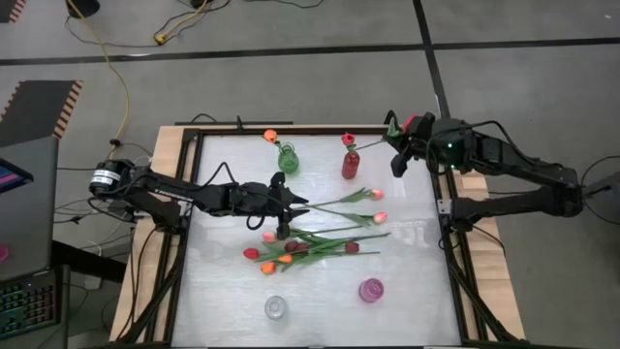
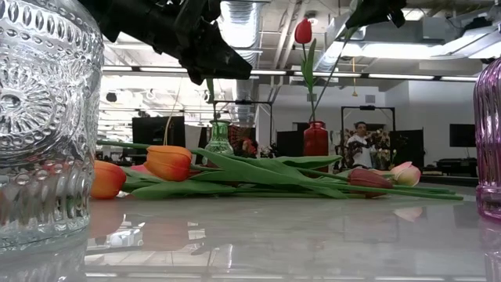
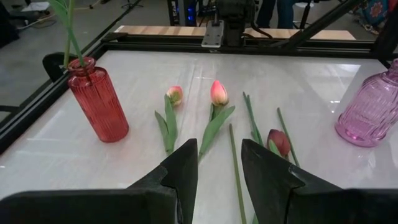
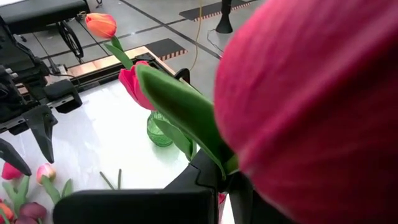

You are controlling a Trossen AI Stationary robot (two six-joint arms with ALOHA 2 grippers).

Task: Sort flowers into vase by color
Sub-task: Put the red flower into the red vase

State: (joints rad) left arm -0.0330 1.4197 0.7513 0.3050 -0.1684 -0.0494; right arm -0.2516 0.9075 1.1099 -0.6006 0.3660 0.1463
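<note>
Several tulips (image 1: pixel 310 242) lie in a loose pile mid-table, flat on their stems and leaves. My left gripper (image 3: pixel 219 180) hovers part open well above the table, a stem on the table showing in its gap. My right gripper (image 1: pixel 395 155) is raised at the far right, shut on a red tulip (image 4: pixel 311 106). That tulip's stem (image 2: pixel 333 74) slants down toward the red vase (image 1: pixel 351 165). The red vase holds a red tulip (image 2: pixel 304 31). The green vase (image 1: pixel 288 158) holds an orange one (image 1: pixel 270 135). My right gripper pinches the red tulip's stem (image 4: pixel 227 171) between its two fingers, close under the head, which sits back toward the wrist. The fingers slant downward toward the table's left. The flower is lifted clear and tilted; whether its lower stem end reaches the red vase's mouth I cannot tell.
A pink vase (image 1: pixel 371 289) and a clear glass vase (image 1: pixel 276 307) stand near the front edge. Two tulips (image 3: pixel 211 93) lie apart from the pile, toward the red vase. A raised black frame (image 1: pixel 448 208) borders the white table. A person (image 2: pixel 362 141) is in the room behind.
</note>
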